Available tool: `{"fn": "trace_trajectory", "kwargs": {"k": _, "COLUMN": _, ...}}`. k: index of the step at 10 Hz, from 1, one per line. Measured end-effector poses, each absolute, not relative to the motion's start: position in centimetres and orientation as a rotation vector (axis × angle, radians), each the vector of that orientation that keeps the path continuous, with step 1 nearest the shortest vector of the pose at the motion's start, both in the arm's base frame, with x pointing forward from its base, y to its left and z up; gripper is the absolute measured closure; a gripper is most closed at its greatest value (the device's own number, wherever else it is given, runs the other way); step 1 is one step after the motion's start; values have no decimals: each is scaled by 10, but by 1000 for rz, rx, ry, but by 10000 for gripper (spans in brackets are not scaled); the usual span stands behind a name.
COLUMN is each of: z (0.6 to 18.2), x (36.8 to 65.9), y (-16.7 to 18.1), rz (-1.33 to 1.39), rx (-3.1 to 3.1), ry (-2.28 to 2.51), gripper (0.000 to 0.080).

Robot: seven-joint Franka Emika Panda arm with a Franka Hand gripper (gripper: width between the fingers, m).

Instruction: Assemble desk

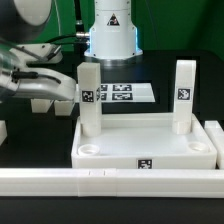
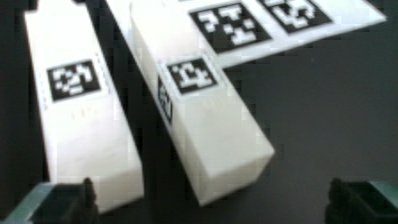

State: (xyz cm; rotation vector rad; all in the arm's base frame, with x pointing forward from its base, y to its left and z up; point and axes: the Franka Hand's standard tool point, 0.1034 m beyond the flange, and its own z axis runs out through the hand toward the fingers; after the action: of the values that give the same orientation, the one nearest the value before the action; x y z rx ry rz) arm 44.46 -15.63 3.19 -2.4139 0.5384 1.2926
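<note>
White upright legs [image 1: 88,95] fill two tabletop [image 1: 110,155] corners; the gripper [image 2: 214,204] hangs wide open over two loose legs [image 2: 205,110], and next must straddle one and close.

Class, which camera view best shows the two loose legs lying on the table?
The wrist view: the loose legs lie side by side, close up, tags visible. The exterior view shows them small and blurred at its left.

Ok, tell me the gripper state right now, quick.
Gripper: jaws wide open, holding nothing, above the loose legs.
</note>
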Motion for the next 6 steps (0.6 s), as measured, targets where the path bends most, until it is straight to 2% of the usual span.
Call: {"fn": "trace_trajectory", "kwargs": {"k": 6, "z": 23, "x": 450, "y": -149, "rz": 1298, "rx": -2436, "ry": 525, "gripper": 151}}
